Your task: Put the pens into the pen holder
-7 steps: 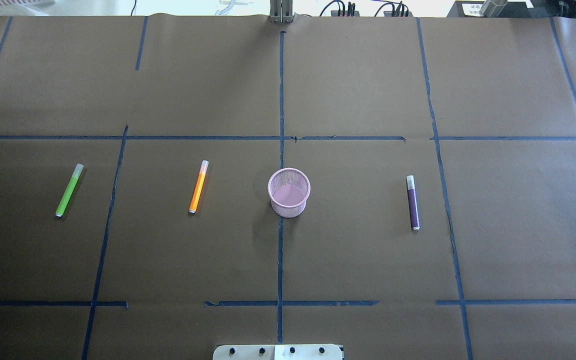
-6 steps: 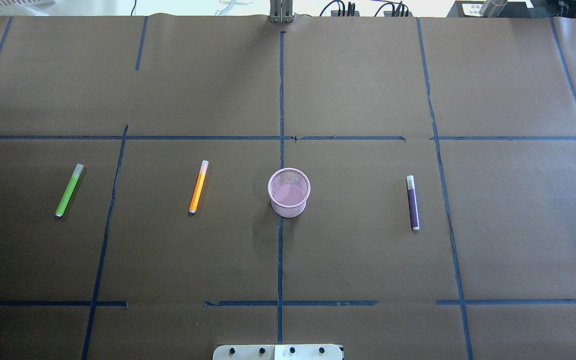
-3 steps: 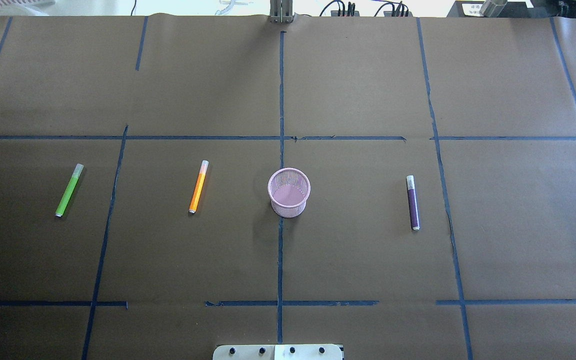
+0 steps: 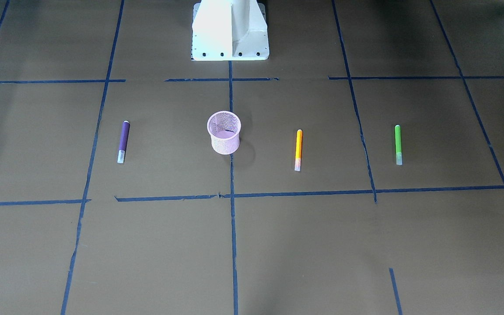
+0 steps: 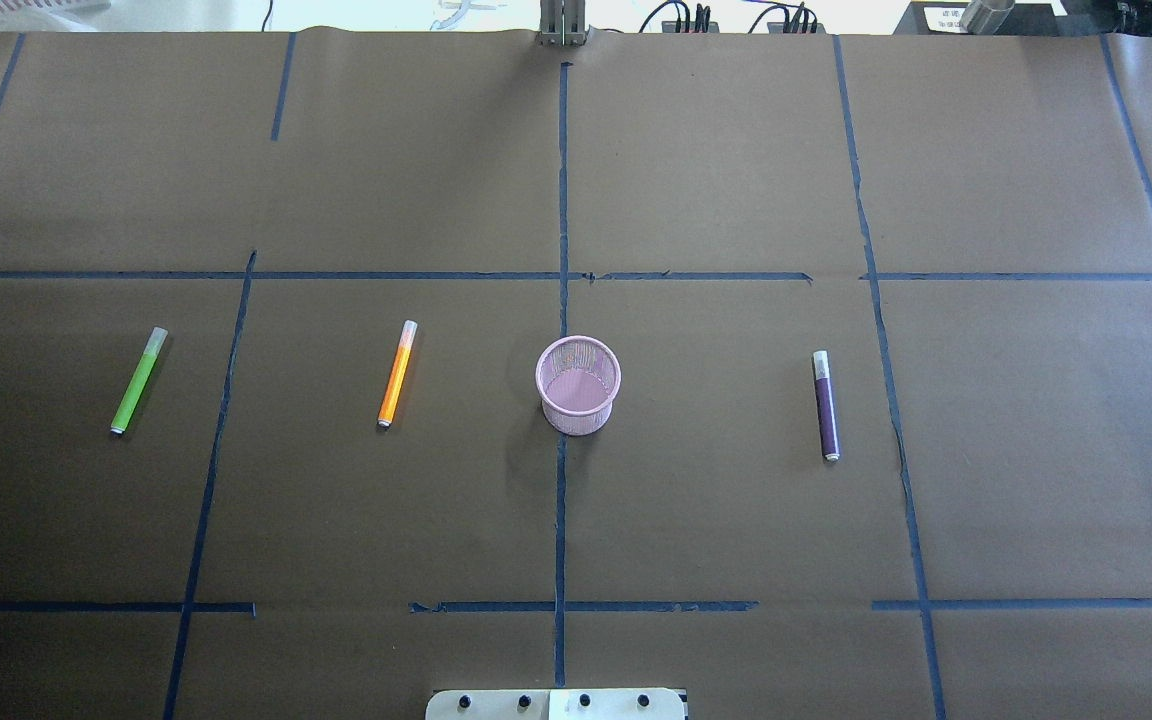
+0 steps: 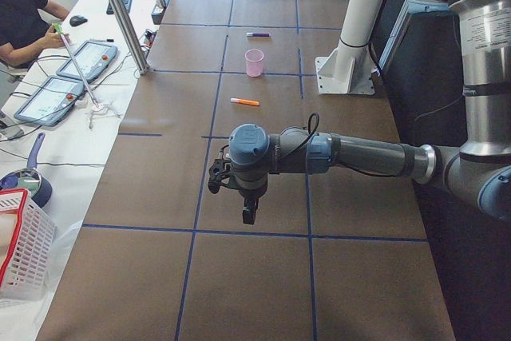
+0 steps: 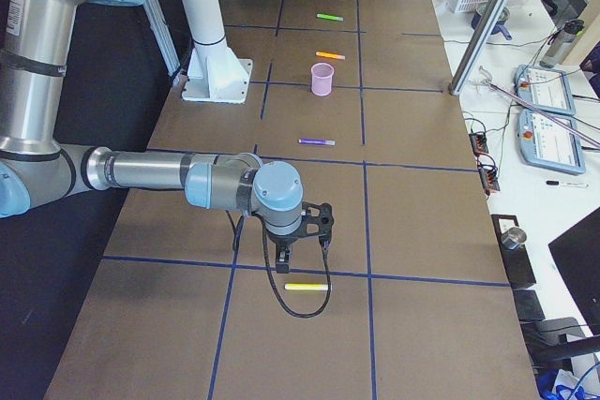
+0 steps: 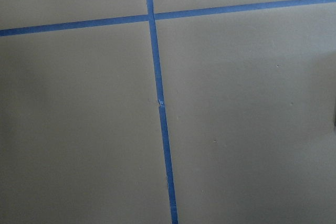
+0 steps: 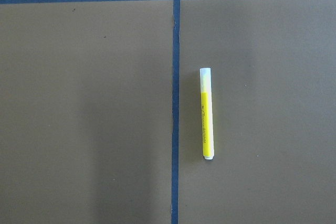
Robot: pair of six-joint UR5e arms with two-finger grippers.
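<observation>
The pink mesh pen holder [image 5: 578, 384] stands upright at the table's middle. On my left lie an orange pen [image 5: 396, 374] and, farther out, a green pen [image 5: 138, 381]; a purple pen [image 5: 825, 405] lies on my right. A yellow pen [image 9: 206, 114] lies flat beyond it, right under my right gripper [image 7: 302, 258], which hovers above the table. My left gripper [image 6: 249, 215] hangs over bare paper near the table's left end. Both grippers show only in the side views, so I cannot tell whether they are open or shut.
Blue tape lines [image 5: 562, 200] split the brown paper into squares. The white robot base [image 4: 230, 30] stands at the table's near edge. Beside the table a person [image 6: 24, 17] sits at a desk with tablets, near a metal post [image 6: 120, 13] and a white basket [image 6: 20, 245].
</observation>
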